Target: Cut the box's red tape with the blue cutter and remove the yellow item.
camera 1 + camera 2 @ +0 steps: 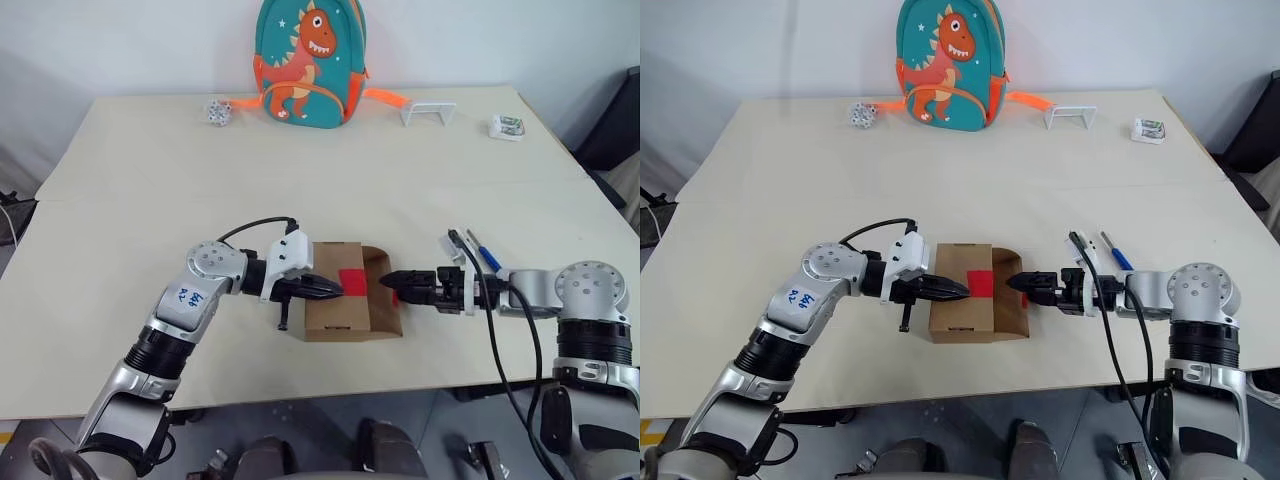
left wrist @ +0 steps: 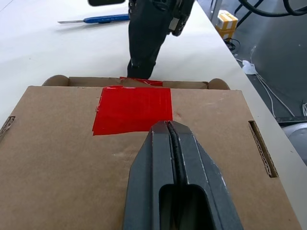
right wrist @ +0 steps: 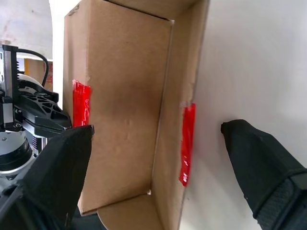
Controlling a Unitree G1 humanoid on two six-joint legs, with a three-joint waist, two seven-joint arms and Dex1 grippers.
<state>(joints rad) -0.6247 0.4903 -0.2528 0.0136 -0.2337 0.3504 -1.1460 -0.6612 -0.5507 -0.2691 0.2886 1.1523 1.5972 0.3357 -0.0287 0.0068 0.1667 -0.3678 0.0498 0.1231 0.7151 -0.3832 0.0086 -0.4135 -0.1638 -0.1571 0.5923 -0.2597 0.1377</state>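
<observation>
Near the table's (image 1: 120, 200) front edge, the closed left gripper (image 1: 328, 288) pins the small brown cardboard box (image 1: 335, 318). The wide-open right gripper (image 1: 392, 283) faces its open flap; the box is light, so a nudge could slide it out from under that hold.

A pale cream table (image 1: 300, 170) stands against a white wall (image 1: 130, 45); possibly a dark chair (image 1: 618, 130) beside it.

Lighting: bright, even, diffuse overhead. Shadows: soft, short, beneath the box (image 1: 338, 300). Glare: washed-out white table (image 3: 249, 72) in right wrist view. Near fingers softly blurred.
</observation>
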